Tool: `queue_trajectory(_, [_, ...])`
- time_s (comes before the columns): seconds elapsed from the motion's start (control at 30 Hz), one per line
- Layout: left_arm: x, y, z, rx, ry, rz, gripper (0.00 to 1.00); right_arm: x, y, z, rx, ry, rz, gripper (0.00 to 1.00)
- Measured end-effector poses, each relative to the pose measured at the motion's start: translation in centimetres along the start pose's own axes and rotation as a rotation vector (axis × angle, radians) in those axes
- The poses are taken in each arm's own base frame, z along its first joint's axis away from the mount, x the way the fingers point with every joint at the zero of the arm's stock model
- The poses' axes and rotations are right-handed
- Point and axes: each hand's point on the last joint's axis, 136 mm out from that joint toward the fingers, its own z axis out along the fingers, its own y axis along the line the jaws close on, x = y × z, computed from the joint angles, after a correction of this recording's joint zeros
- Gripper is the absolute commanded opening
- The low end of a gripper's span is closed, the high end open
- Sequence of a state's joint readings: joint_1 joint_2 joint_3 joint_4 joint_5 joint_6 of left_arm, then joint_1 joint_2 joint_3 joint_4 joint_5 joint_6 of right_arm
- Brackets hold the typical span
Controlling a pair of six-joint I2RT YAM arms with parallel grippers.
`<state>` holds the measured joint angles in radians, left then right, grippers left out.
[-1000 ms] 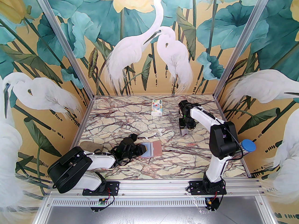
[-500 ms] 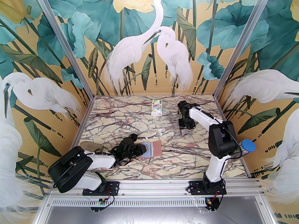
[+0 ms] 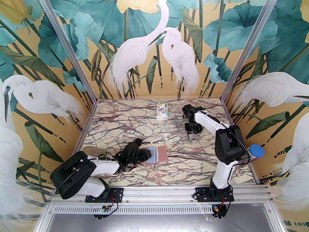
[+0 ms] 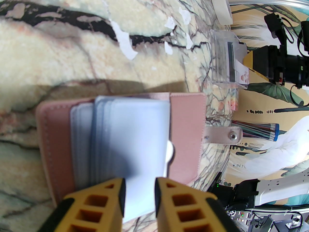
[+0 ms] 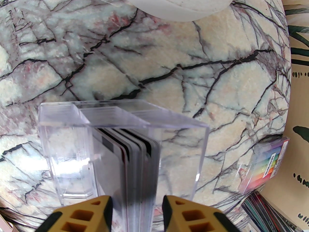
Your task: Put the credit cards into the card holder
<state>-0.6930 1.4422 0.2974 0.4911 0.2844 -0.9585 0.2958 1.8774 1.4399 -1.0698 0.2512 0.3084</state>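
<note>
The dusty-pink, leather-like folding card holder (image 3: 161, 154) is laid open on the marble-patterned table (image 3: 125, 127). The left end effector (image 4: 139, 186) is held narrowly open over its pale blue sleeves (image 4: 135, 129); whether they are gripped cannot be told. The pale, dark-striped credit cards (image 5: 135, 158) are stood upright in a clear plastic box (image 5: 62, 153). They are closely flanked by the right end effector (image 5: 137, 200); contact cannot be told.

- Left arm (image 3: 103, 166): lies low and nearly level, with the wrist directly behind its gripper.
- Left gripper (image 4: 139, 181): yellow fingers (image 4: 101, 202) point to the right and slightly down, with a narrow gap between the jaws.
- Right arm (image 3: 208, 120): upper link stands upright, the forearm reaches far out, and the wrist bends over above its gripper.
- Right gripper (image 5: 137, 199): points straight down, jaws parted wider than the left.
</note>
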Motion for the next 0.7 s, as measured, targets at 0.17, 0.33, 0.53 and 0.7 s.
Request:
queue_trajectory(0.17, [0.01, 0.02, 0.03, -0.001, 0.001, 0.0, 0.27, -0.05, -0.27, -0.05, 0.015, -0.003, -0.002, 0.37])
queue_trajectory(0.33, [-0.02, -0.11, 0.1, 0.003, 0.003, 0.0, 0.27, -0.05, -0.27, -0.06, 0.015, -0.003, -0.007, 0.31])
queue_trajectory(0.53, [-0.02, -0.13, 0.11, 0.004, 0.003, 0.001, 0.27, -0.08, -0.24, -0.15, 0.015, -0.005, -0.012, 0.28])
queue_trajectory(0.7, [0.01, -0.12, 0.16, 0.004, 0.006, 0.0, 0.27, -0.07, -0.16, -0.29, 0.014, -0.009, -0.014, 0.25])
